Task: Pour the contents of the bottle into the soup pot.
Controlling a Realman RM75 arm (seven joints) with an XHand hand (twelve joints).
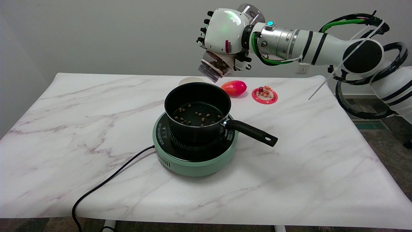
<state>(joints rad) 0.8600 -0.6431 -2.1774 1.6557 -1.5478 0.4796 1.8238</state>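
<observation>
Gripping tilted bottle (pixel 215 66), hand (pixel 223 32); brown bits in soup pot (pixel 197 111)

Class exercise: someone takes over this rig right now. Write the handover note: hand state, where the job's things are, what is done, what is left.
Right robot hand: grips the bottle, tilted mouth-down above the far rim of the soup pot.
Soup pot: sits on the green cooker, handle pointing right.
Done: some brown pieces already lie in the pot.
Left: brown contents still show inside the bottle; finish pouring.
Behind the pot: a red fruit and a pink coaster.
</observation>
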